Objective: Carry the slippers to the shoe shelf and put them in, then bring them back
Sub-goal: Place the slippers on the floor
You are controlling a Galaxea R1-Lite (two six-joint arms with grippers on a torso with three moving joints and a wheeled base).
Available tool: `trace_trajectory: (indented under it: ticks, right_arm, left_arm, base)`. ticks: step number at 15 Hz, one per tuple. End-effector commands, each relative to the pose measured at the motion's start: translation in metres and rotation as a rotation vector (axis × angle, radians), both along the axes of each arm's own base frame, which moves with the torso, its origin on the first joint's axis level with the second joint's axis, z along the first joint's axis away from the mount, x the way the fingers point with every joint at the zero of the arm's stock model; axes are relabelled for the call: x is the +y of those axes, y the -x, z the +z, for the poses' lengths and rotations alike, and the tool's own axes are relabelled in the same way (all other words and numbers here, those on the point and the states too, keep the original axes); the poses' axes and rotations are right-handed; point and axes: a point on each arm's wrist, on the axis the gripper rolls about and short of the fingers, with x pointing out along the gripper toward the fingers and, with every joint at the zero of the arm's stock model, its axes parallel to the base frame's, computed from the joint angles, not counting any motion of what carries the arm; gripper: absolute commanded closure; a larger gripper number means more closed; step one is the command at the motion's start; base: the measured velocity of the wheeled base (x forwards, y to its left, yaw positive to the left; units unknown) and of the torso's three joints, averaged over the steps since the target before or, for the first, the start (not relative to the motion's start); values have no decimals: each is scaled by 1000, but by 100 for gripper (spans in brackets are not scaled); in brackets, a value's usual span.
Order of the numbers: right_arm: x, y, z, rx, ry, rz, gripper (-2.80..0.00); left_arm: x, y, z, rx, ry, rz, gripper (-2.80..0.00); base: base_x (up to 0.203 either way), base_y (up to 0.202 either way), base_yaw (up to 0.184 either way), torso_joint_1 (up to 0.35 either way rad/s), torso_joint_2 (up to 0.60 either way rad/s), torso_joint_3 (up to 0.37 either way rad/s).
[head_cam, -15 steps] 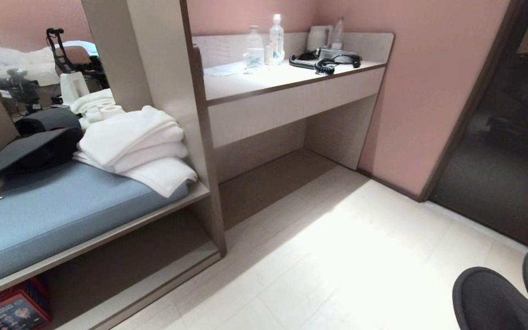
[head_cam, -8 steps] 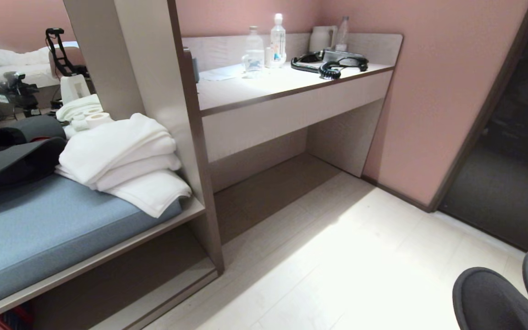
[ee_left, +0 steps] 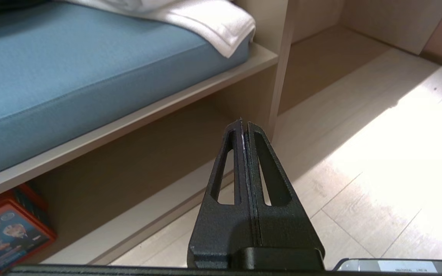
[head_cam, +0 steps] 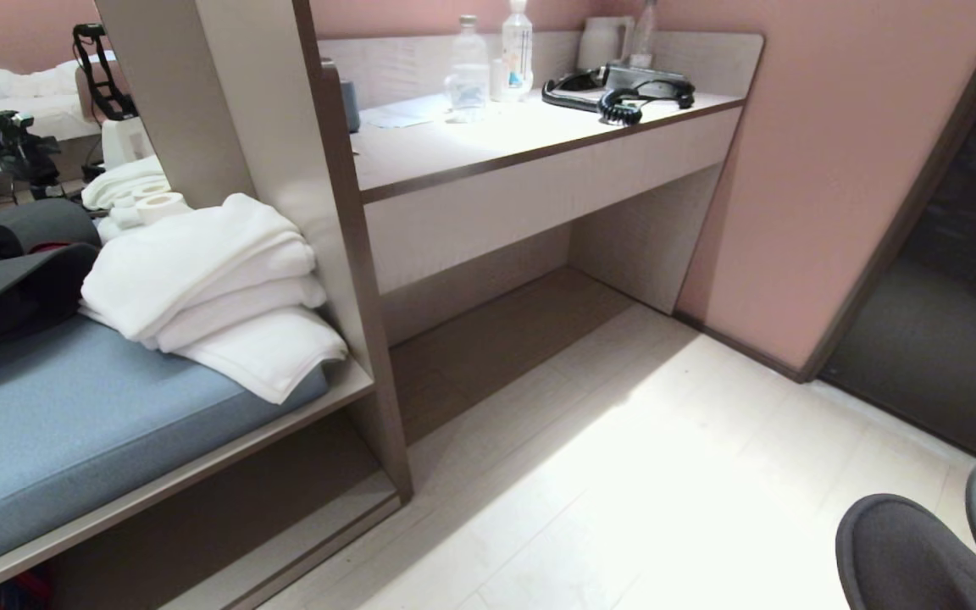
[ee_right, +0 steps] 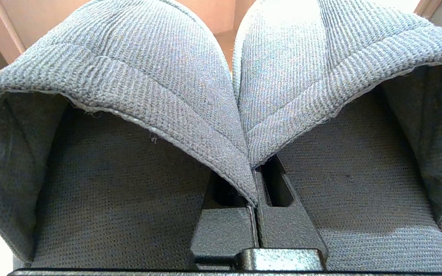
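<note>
The right gripper (ee_right: 254, 180) is clamped tight on the inner edges of the 2 slippers (ee_right: 190, 115), 1 finger inside each, carrying them side by side. The left gripper (ee_left: 244, 126) points forward and down, its 2 fingers pressed together, holding nothing.

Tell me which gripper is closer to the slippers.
Right. The right gripper is shut on the slippers, pinching their inner edges together. The left gripper is shut and empty, pointing at the shoe shelf, apart from them.
</note>
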Motion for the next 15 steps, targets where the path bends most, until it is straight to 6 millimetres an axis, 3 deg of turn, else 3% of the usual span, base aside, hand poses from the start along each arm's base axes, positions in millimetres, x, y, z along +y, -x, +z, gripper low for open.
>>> trace_trajectory:
  ticks: [1,15]
  right_arm:
    - [0,0,0,2,1,0,0]
    - [0,0,0,0,45,7,0]
  left_arm:
    - [0,0,0,0,1,0,0]
    - [0,0,0,0,2,1,0]
  base:
    - [0,0,0,1,3,-200]
    - [0,0,0,4,1,-198]
